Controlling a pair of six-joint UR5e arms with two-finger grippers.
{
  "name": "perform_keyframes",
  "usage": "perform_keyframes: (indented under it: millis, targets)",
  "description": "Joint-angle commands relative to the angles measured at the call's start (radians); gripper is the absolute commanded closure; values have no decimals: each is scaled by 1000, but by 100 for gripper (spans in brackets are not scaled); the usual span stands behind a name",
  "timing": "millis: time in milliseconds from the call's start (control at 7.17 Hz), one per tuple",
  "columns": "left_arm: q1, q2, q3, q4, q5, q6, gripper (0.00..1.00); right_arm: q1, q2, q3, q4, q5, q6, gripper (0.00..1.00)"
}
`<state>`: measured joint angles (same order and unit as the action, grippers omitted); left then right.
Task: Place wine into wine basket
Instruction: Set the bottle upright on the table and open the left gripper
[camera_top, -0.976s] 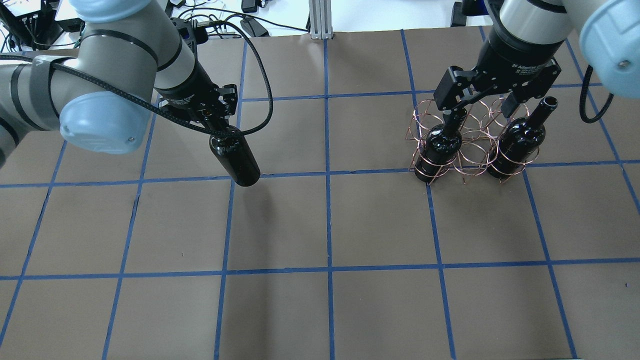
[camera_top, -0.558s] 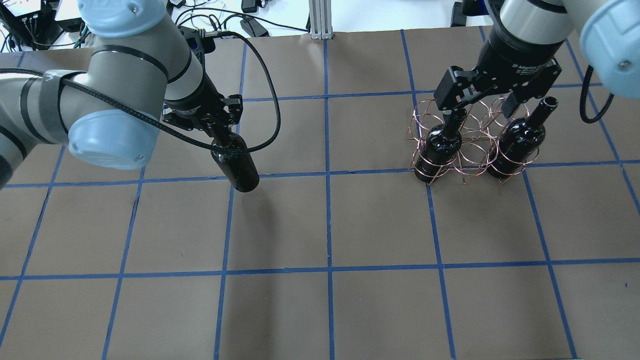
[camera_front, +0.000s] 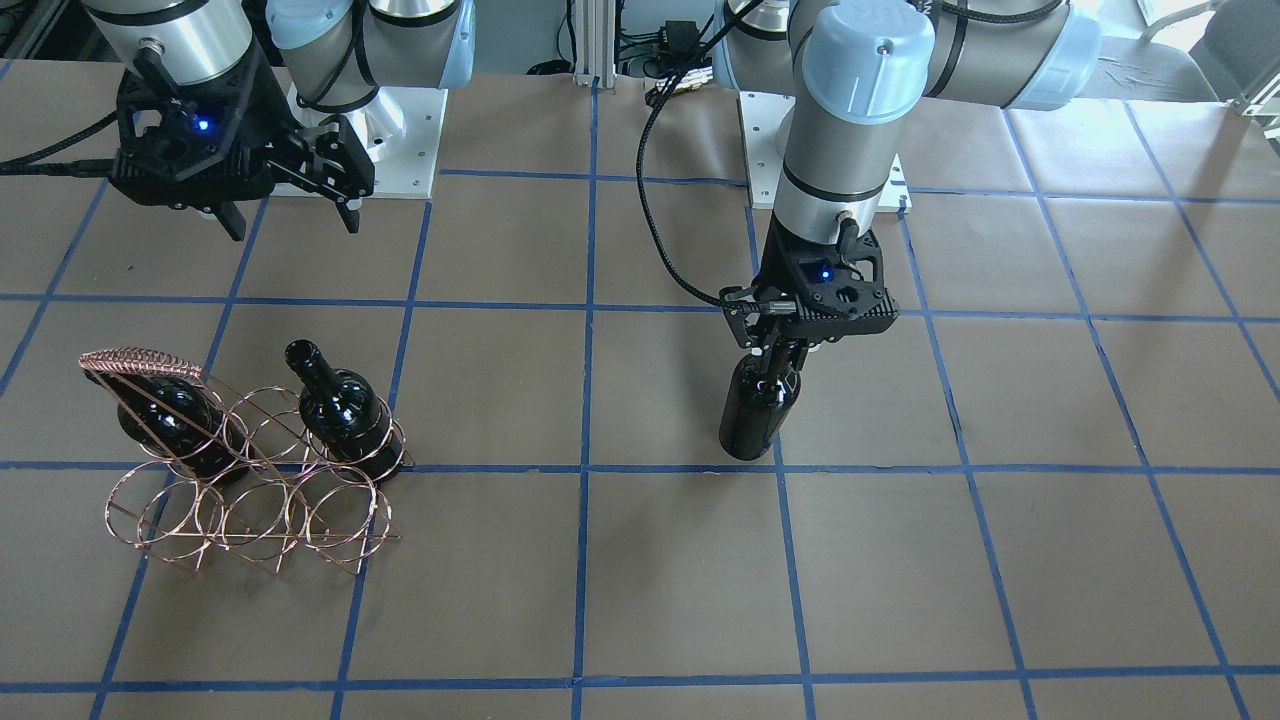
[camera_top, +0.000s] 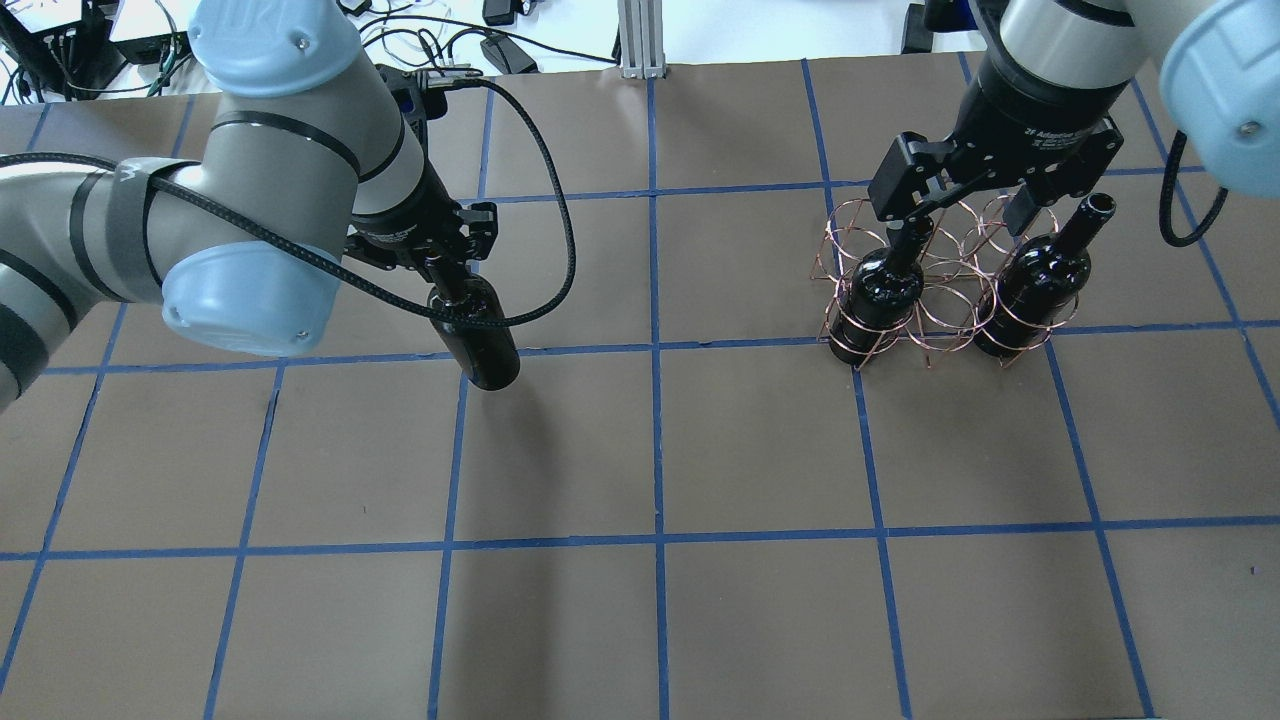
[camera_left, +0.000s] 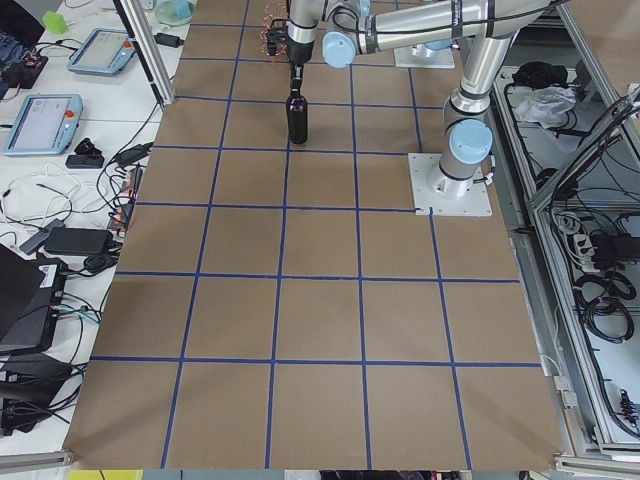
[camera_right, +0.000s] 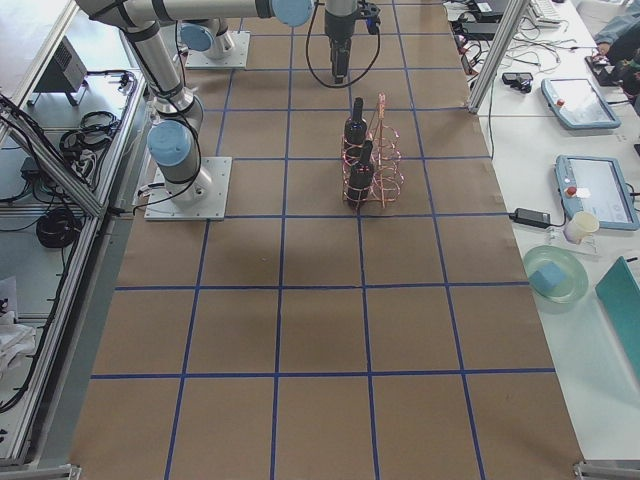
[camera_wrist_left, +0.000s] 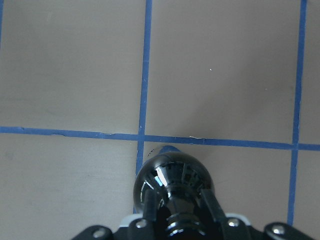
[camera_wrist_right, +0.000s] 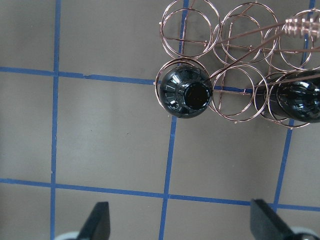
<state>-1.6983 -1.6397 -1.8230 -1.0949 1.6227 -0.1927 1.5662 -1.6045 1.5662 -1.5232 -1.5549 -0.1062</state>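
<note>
My left gripper (camera_top: 447, 268) is shut on the neck of a glossy black wine bottle (camera_top: 482, 345), which hangs nearly upright at a blue tape crossing, left of centre. In the left wrist view the wine bottle (camera_wrist_left: 174, 179) fills the lower middle, with a finger (camera_wrist_left: 210, 205) on each side of its neck. The copper wire wine basket (camera_top: 940, 312) stands at the far right and holds two look-alike bottles (camera_top: 880, 290) (camera_top: 1035, 280) in its end rings. My right gripper (camera_top: 958, 215) hovers open above the basket, holding nothing; the right wrist view shows it (camera_wrist_right: 182, 222) over one bottle top (camera_wrist_right: 185, 92).
Brown paper with a blue tape grid (camera_top: 655, 350) covers the table. Cables (camera_top: 440, 45) and an aluminium post (camera_top: 638, 40) sit along the far edge. The basket's coil-wrapped handle (camera_front: 140, 360) arches over its rings. Side benches with tablets (camera_right: 590, 185) lie beyond the table ends.
My left arm has moved a little with the bottle, its base staying near the same tape crossing. The right arm and basket have not moved.
</note>
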Motion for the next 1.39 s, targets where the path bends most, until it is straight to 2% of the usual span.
perform_keyframes:
  millis: [0,139,279,558,697,837,976,1255]
  targets:
    - [-1,0,-5,0,-1,2,99,0,0,8,2,1,2,0]
    - [-1,-6,-5,0,-15,3,35,2,-2,8,0,-1,-10,0]
    - [-1,-6,-2,1,-18,3,0,5,-3,9,5,4,2,0]
    - [-1,12,30,-51,-7,7,0,6,-5,11,2,15,9,0]
    - [8,14,89,-66,-3,7,0,9,-8,9,-11,19,11,0]
    - [17,15,175,-159,0,7,0,20,-9,0,-11,25,32,0]
    - [43,15,265,-272,0,7,0,50,-9,-3,-9,70,125,0]
    - [190,15,315,-313,-16,187,0,206,8,-28,-17,75,343,0]
